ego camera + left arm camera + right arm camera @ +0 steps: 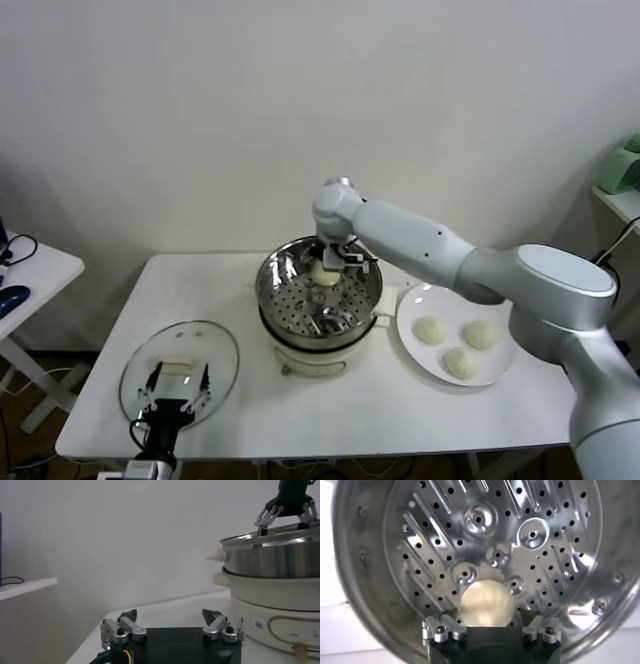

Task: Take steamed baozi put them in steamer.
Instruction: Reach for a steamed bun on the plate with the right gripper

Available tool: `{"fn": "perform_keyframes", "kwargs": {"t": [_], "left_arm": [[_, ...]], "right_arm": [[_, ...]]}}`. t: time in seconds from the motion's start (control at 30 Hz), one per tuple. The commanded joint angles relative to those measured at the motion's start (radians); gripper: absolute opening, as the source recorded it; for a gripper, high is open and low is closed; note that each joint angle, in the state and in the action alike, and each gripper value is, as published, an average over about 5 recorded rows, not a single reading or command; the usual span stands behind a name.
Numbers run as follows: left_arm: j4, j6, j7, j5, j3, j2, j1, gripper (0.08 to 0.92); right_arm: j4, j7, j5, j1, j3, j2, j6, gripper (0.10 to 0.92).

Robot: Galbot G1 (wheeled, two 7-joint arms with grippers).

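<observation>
R gripper [491, 630] jaws standing apart over steamer [275, 290] far rim, baozi [486, 603] sitting free btwn them on the perforated floor.

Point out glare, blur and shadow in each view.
Head view: even light, soft shadow under the plate. Left wrist view: the steamer wall shows bright streaks, the near left pincer is soft. Right wrist view: strong glare on the perforated floor; baozi blurred.

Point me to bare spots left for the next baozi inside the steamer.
One baozi lies at the far wall of the steamer between the open right gripper fingers. Perforated floor nearer the robot is bare. Crowded: plate with three baozi. Left gripper is over the glass lid.
</observation>
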Motion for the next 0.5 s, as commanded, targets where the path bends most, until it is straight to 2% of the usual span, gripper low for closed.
{"fn": "perform_keyframes", "kwargs": {"t": [0.03, 0.13, 0.27, 0.33, 0.5], "left_arm": [[-0.002, 0.003, 0.0, -0.001, 0.0, 0.003, -0.001, 0.823], [-0.003, 0.007, -0.001, -0.002, 0.001, 0.006, -0.004, 0.823], [-0.005, 0.016, -0.006, -0.001, 0.004, 0.009, -0.011, 0.823], [-0.005, 0.018, -0.01, 0.001, 0.006, 0.01, -0.014, 0.823], [-0.005, 0.017, -0.024, -0.002, 0.011, 0.01, -0.014, 0.823]], "right_arm": [[0.038, -0.069, 0.238, 0.104, -0.026, -0.043, -0.028, 0.823], [0.034, -0.135, 0.556, 0.227, -0.115, -0.101, -0.163, 0.823], [0.013, -0.144, 0.874, 0.355, -0.248, -0.206, -0.363, 0.823], [0.005, -0.14, 0.981, 0.387, -0.297, -0.271, -0.444, 0.823], [-0.005, -0.13, 1.113, 0.379, -0.342, -0.422, -0.57, 0.823]]}}
